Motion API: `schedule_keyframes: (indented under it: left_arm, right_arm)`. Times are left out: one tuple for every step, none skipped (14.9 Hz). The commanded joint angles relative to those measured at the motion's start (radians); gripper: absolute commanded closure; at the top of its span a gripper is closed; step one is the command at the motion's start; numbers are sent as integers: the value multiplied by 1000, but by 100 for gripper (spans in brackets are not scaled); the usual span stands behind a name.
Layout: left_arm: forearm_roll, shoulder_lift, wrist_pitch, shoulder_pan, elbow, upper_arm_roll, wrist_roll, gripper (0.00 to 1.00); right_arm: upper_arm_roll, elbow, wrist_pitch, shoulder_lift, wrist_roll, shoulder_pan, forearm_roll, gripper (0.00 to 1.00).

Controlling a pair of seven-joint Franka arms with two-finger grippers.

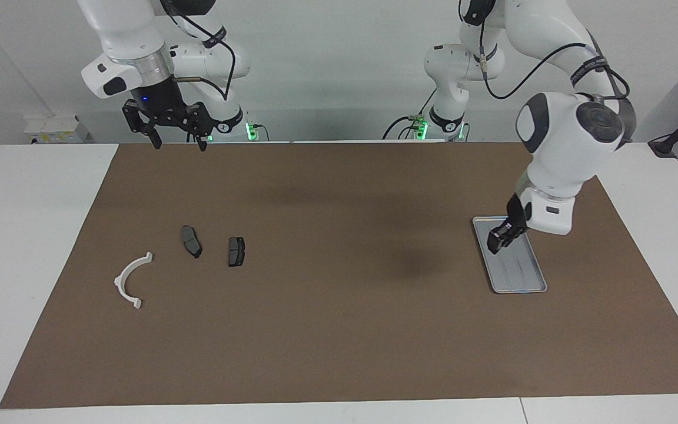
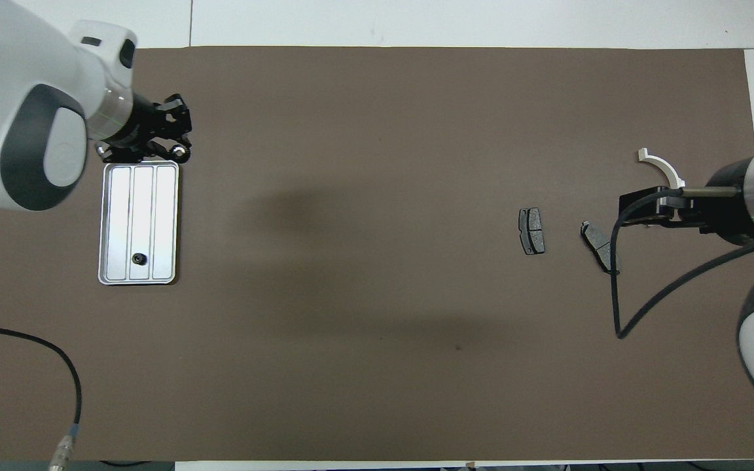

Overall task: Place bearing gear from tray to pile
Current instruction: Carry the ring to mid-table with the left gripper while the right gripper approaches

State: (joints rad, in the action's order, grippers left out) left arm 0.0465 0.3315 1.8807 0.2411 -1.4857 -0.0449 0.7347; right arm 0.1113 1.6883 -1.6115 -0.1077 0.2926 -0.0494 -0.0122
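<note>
Clock read on the facing view, 12 toward the robots. Brown mat [image 1: 339, 330] covers most of the white table [image 1: 21, 247]. At the mat's 9 o'clock sits the pile: white half-ring bracket [image 1: 120, 278] lying flat, open side facing about 4 o'clock. First brake pad [image 1: 191, 241] lies at the bracket's 2 o'clock, near but apart. Second brake pad [image 1: 236, 251] is just beside the first at its 3 o'clock, not touching. All three are flat on the mat. Right gripper [image 1: 179, 144] is up in the air at the mat's 11 o'clock, over the pile's end of the mat, fingers spread wide and released, nothing between them; that arm moves slowly. The middle of the mat has only shadows. At the mat's 3 o'clock is the tray [image 1: 521, 277], long axis roughly 12 to 6, flat on the mat, well apart from the pile. Left gripper [image 1: 495, 246] hangs in the air just off the tray's 7 o'clock corner, pointing down at the mat. Can't tell whether its fingers are clenched or grasping anything. Overhead view shows the bearing gear [image 2: 139, 259], small and dark, lying in the tray's middle channel at the end nearer the robots, clear of the gripper. In the facing view the arm hides it.
</note>
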Motion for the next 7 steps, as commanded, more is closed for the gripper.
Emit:
schedule_keyframes:
  left_arm:
    - [-13,15,58,91,-8,14,93,100]
    - [-11,9,104,127,-43,14,113,100]
    - [-11,9,136,147,-69,14,135,100]
    - [-11,15,162,162,-83,14,152,100]
    - [-11,18,188,173,-106,14,163,100]
    - [-13,20,227,179,-135,14,169,100]
    - [-13,21,259,185,-162,14,173,100]
  right_arm:
    - [1,36,-30,-20,23,-1,-12,0]
    - [1,37,-30,-20,23,0,-12,0]
    - [1,36,-31,-18,25,0,-12,0]
    - [1,36,-31,-17,25,0,-12,0]
    - [1,37,-31,-15,25,0,-12,0]
    - [1,37,-33,-15,25,0,-12,0]
    - [1,39,-39,-15,23,0,-12,0]
